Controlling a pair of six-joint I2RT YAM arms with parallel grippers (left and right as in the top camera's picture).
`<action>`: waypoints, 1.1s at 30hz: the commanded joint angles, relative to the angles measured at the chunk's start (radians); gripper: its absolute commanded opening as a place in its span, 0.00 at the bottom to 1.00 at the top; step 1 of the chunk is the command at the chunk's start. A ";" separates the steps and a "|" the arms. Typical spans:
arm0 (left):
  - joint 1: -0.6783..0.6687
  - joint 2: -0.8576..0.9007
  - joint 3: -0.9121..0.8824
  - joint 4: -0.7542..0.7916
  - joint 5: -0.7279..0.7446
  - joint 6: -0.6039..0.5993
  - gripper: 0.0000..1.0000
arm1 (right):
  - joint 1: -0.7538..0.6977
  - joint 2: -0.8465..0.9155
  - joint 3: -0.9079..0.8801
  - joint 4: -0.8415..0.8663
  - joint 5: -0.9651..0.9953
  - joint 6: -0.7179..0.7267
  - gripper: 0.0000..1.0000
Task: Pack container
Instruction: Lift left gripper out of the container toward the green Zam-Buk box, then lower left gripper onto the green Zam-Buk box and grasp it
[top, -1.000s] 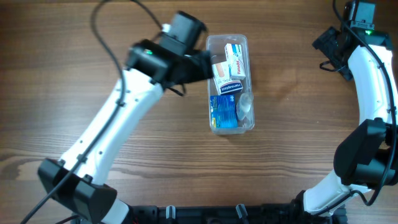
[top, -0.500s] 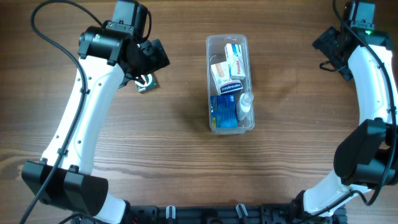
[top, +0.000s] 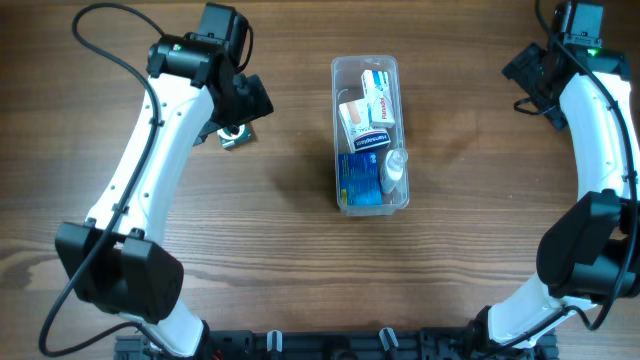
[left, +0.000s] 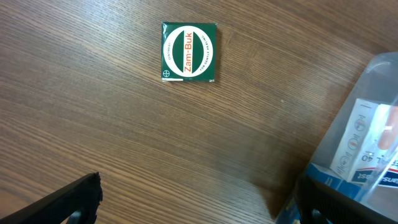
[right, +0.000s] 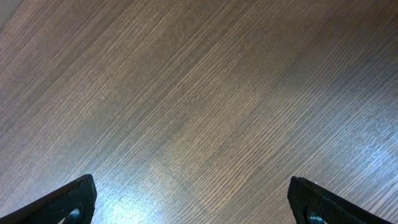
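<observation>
The container (top: 365, 63), a clear plastic tub, stands at the table's middle and holds several small boxes, a blue box (top: 358, 178) and a small clear bottle (top: 396, 168). Its corner shows at the right of the left wrist view (left: 373, 81). A small green Zam-Buk box (top: 232, 138) lies flat on the table left of it and is plain in the left wrist view (left: 189, 52). My left gripper (top: 245, 100) hovers high above the table, open and empty (left: 199, 205). My right gripper (top: 535, 75) is at the far right, open and empty over bare wood (right: 193, 202).
The wooden table (top: 300, 270) carries only the tub and the green box. The left arm's black cable (top: 100, 20) loops over the back left.
My left arm has swung from the tub's left side out to the left, uncovering the green box on the table, then shifted slightly right. The right arm has not moved.
</observation>
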 joint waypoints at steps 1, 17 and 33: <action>0.021 0.056 -0.030 0.026 -0.021 0.013 1.00 | -0.002 0.017 0.001 0.001 0.017 0.015 1.00; 0.129 0.229 -0.034 0.206 0.078 0.116 1.00 | 0.000 0.017 0.001 0.001 0.017 0.015 1.00; 0.130 0.389 -0.034 0.243 0.084 0.114 1.00 | 0.000 0.017 0.001 0.001 0.017 0.015 1.00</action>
